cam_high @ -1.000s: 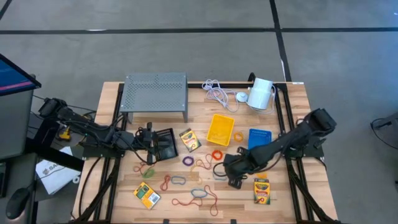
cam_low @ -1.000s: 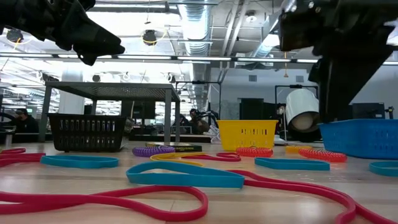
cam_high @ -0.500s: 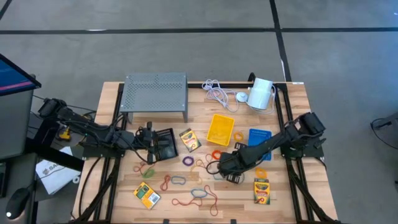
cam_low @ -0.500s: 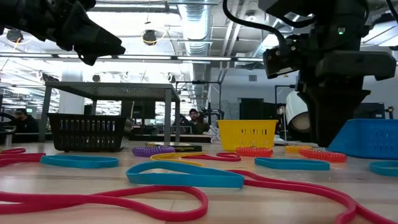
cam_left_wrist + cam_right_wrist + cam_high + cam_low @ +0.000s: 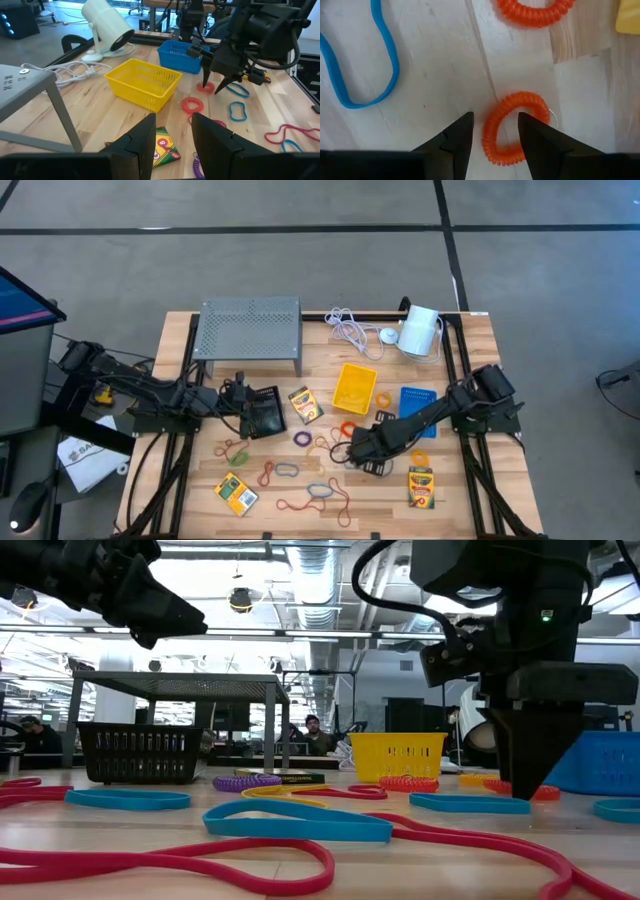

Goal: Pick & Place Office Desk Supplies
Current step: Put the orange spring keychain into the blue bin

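Grey concrete floor surrounds a pale wooden table (image 5: 320,395) that carries the whole spread. At its far side stand the grey perforated stand (image 5: 250,330), a white cable (image 5: 348,328) and a white cylinder (image 5: 420,330). The yellow bin (image 5: 354,386) and blue bin (image 5: 417,400) sit near the middle; the black bin (image 5: 263,412) lies left of them, partly covered from above by the left gripper (image 5: 243,405). That gripper's fingers stand a little apart in its wrist view, with nothing seen between them; whether they touch the black bin cannot be told.

The right gripper (image 5: 492,131) points straight down at an orange coiled band (image 5: 514,127) lying flat on the wood near the blue bin. Its two fingers (image 5: 455,137) are apart and straddle one side of the coil, not yet closed on it; the fingertips are seen from above, so contact with the table is unclear. From above, the arm hides this band. A second orange coil (image 5: 532,12) and a blue rubber band (image 5: 362,65) are both cut off in that wrist view.

Crayon boxes lie at the near left (image 5: 236,494), near right (image 5: 421,486) and centre (image 5: 304,404). Loose bands in red, blue and purple scatter across the near half; the low view shows them only edge-on, a red loop (image 5: 300,823) nearest
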Controlling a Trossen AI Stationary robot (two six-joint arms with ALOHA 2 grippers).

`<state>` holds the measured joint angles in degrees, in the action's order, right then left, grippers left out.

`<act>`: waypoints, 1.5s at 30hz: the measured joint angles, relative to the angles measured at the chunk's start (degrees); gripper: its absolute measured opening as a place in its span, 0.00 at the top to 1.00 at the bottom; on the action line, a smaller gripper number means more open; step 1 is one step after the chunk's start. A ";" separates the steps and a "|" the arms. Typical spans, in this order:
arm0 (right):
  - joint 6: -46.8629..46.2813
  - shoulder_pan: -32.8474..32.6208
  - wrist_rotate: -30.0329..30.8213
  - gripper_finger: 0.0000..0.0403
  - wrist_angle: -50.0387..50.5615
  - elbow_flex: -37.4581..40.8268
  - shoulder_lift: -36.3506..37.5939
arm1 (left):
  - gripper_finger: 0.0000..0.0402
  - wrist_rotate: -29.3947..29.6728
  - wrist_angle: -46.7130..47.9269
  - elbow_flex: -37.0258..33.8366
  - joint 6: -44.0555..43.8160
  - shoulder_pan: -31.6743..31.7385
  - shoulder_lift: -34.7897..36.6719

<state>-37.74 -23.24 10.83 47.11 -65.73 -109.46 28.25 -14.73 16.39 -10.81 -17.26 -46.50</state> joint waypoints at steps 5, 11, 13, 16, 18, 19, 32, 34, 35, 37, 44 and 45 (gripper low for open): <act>0.68 0.00 -0.10 0.64 0.01 0.04 -0.93 | 0.69 -0.01 0.52 -0.03 0.00 0.00 -0.02; 0.68 0.07 -0.69 0.84 -0.27 0.17 0.09 | 0.69 -0.01 0.88 -0.03 0.00 0.00 -0.02; 1.01 0.04 -0.72 0.94 -0.43 0.22 0.44 | 0.69 0.00 0.86 -0.03 0.00 0.00 -0.02; 2.03 0.07 -1.48 0.96 -0.31 0.22 0.47 | 0.69 0.00 0.88 -0.03 0.00 0.00 -0.02; 1.95 0.18 -2.31 0.97 -0.15 0.22 0.47 | 0.69 -0.02 0.88 -0.03 0.00 0.00 -0.02; 1.95 0.17 -2.65 0.98 0.01 0.22 0.49 | 0.69 0.00 0.87 -0.03 0.00 0.00 -0.02; 1.83 0.20 -0.77 1.00 2.61 0.57 8.99 | 0.69 0.00 0.97 -0.03 0.00 0.00 0.00; 1.77 0.33 0.13 1.00 2.32 0.52 11.93 | 0.69 0.00 0.98 -0.03 0.00 0.00 0.00; 1.73 0.39 0.79 1.00 2.38 0.52 13.65 | 0.69 0.00 1.00 -0.03 0.00 0.00 0.00; 1.36 0.52 1.58 1.00 2.30 0.52 16.87 | 0.69 0.00 0.99 -0.03 0.00 0.00 0.00; 0.75 0.52 4.39 1.00 6.75 0.46 27.69 | 0.69 0.00 1.02 -0.03 0.00 0.00 0.00; 0.11 0.60 4.46 1.00 8.34 0.44 29.00 | 0.69 0.00 1.03 -0.03 0.00 0.00 0.00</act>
<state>-37.62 -22.65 15.29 55.44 -65.29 -80.46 28.25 -13.70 16.36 -10.81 -17.26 -46.50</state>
